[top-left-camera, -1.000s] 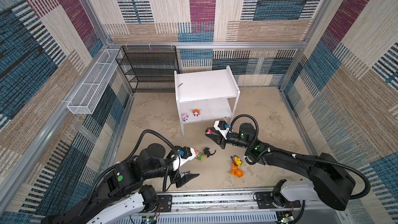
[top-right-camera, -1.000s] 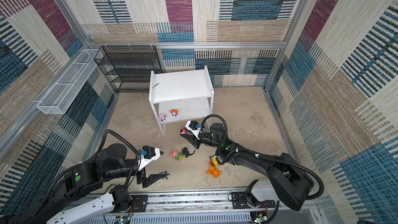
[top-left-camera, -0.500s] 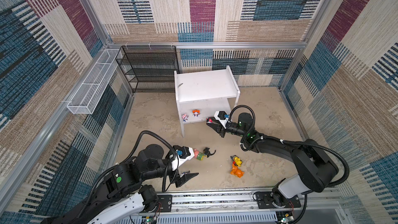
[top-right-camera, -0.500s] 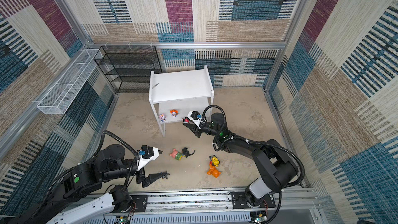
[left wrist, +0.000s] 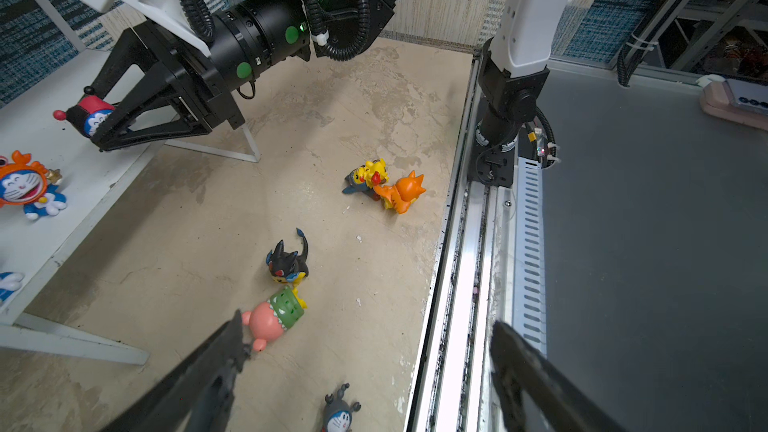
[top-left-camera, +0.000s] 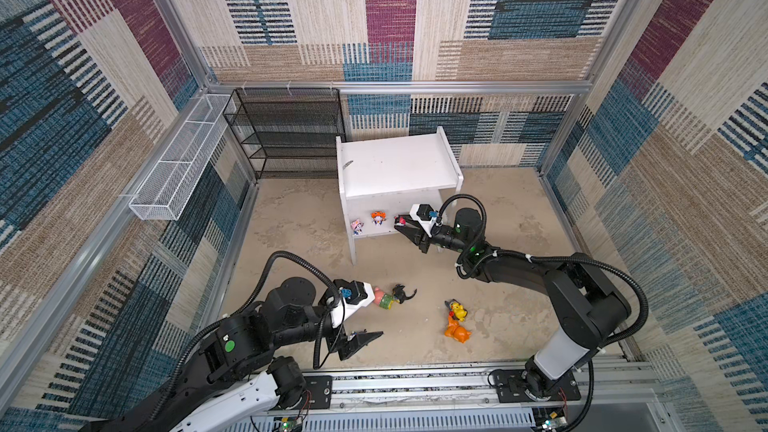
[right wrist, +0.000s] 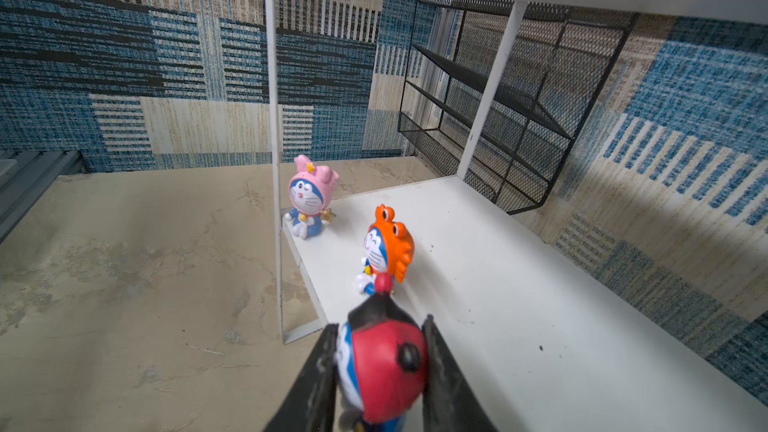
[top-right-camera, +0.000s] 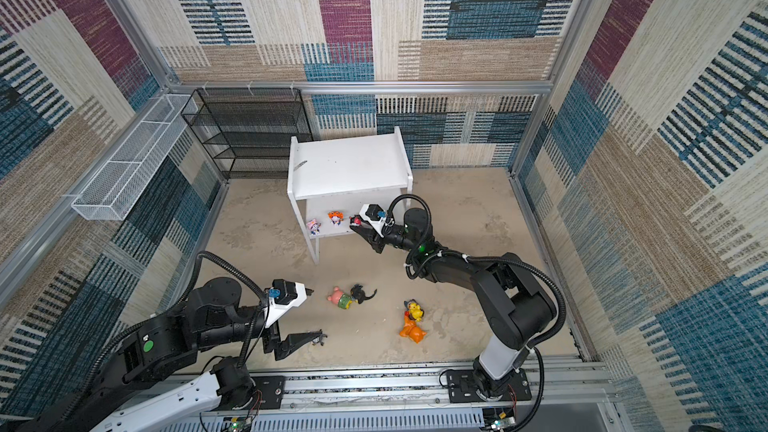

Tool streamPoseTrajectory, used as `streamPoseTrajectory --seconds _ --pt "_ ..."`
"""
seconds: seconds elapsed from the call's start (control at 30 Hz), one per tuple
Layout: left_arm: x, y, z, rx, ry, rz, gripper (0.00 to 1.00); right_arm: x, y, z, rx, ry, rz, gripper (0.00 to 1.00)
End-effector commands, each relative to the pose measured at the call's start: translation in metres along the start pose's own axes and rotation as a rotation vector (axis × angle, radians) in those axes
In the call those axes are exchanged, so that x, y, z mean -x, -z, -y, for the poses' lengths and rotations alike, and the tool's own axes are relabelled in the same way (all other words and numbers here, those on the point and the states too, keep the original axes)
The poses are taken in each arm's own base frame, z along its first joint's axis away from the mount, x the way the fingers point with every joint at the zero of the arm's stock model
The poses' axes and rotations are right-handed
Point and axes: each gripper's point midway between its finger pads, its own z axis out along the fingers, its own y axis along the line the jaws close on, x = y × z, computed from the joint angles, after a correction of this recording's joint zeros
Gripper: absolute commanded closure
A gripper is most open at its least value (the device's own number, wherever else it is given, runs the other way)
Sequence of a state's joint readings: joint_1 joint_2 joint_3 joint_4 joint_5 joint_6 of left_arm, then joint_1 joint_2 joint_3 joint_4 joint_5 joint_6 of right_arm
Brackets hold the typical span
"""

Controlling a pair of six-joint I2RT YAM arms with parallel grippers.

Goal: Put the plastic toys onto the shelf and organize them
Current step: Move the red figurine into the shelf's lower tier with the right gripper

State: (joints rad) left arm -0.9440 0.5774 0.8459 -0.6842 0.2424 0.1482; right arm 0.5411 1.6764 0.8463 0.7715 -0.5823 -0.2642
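The right gripper [right wrist: 379, 330] clenches a red-hooded toy [right wrist: 386, 363] over the lower board of the shelf [right wrist: 540, 284]; the left gripper [left wrist: 368, 322] hangs spread wide above the worktop [left wrist: 199, 243].

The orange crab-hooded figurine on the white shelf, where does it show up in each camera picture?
Top view: orange crab-hooded figurine on the white shelf's lower board, between the pink-hooded figurine and the right tool.
Top view: figurine in the same spot.
Left wrist: figurine on that board, beside the right tool.
Right wrist: figurine upright just beyond the tool's tips.
Shared landmark: the red-hooded figurine gripped by the right tool.
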Motion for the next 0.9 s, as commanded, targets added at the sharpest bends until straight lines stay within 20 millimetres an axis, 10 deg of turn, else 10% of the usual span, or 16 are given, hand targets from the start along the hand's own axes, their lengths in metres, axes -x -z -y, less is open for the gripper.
streamPoseTrajectory --seconds 0.0,0.87 --pt "0.007 -0.001 -0.001 -0.002 0.011 0.029 0.07 0.009 -0.001 0.01 -0.03 0.005 0.037 0.71" --pt "0.009 -0.004 -0.036 0.161 0.04 0.031 0.01 -0.009 -0.007 0.024 -0.06 -0.042 -0.002 0.69"
